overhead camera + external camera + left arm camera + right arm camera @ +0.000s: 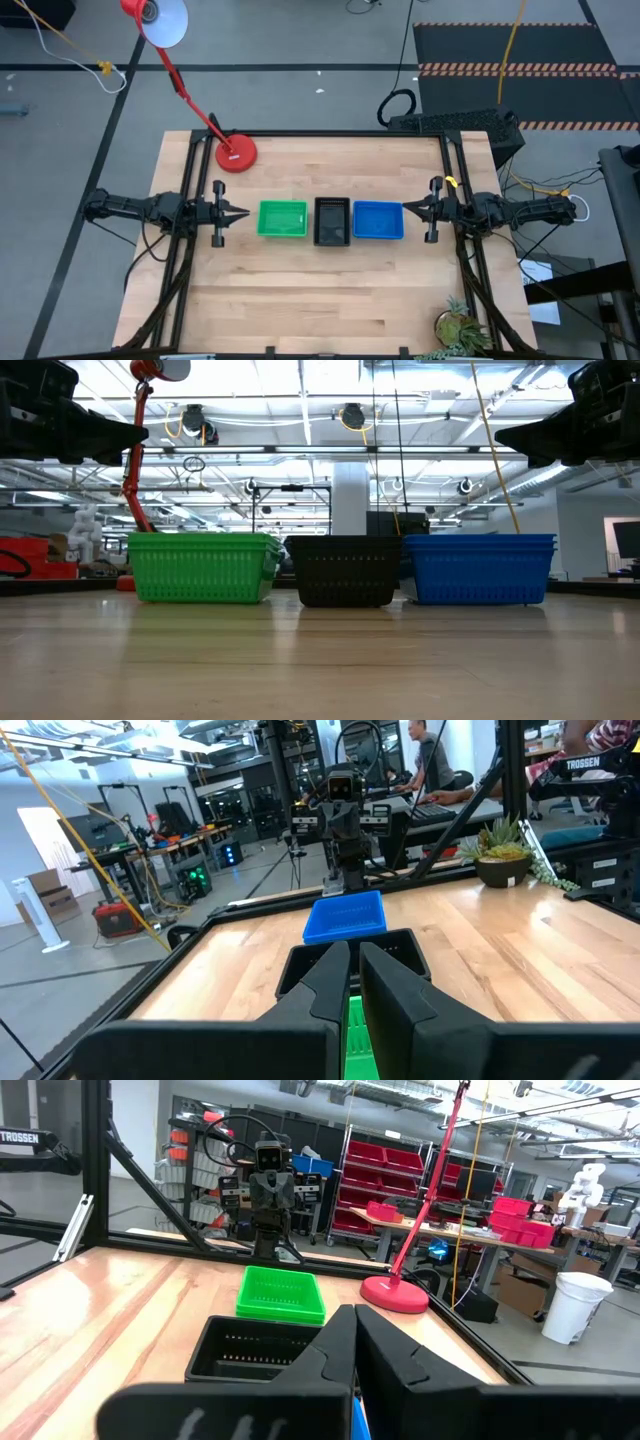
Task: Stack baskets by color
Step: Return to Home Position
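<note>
My left gripper (243,213) and right gripper (406,209) are both clenched on nothing, raised over the table (320,300). Between them sit the green baskets (282,219), black baskets (332,221) and blue baskets (378,220), side by side in a row.

Seen from above, the green basket stack (282,219), black basket stack (332,221) and blue basket stack (378,221) each hide how many are nested.

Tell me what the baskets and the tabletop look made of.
The green baskets, black baskets and blue baskets look like moulded plastic, slightly glossy, with perforated mesh walls. Tabletop: probably wood, pale planks with visible grain and a satin sheen.
</note>
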